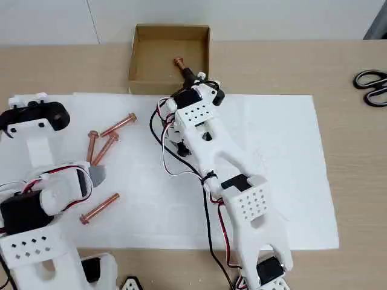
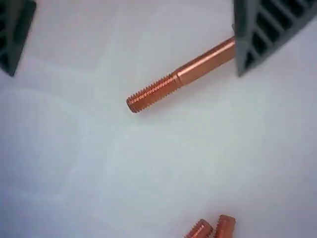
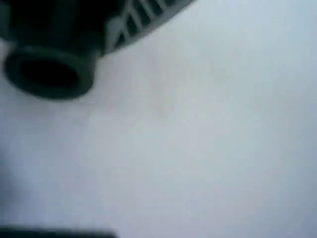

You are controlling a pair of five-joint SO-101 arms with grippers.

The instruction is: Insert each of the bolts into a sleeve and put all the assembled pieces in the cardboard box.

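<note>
Right gripper (image 1: 190,77) fingers closed on a black sleeve (image 1: 188,74) with a bolt (image 1: 179,61) seated in it, held tilted over the cardboard box (image 1: 156,57) at its near wall; left gripper (image 2: 138,34) fingers wide apart over a loose bolt (image 2: 171,83) lying on the white sheet (image 1: 284,181) covering the tabletop (image 1: 354,157).

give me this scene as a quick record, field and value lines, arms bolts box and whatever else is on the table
surface: white sheet on a wooden table
cardboard box: at the sheet's far edge
loose bolts: four, lying on the sheet
right gripper: jaws shut on a sleeved bolt, held tilted over the box's near wall
left gripper: jaws open, one on each side of a bolt lying flat
other: scissors on the bare table
</note>
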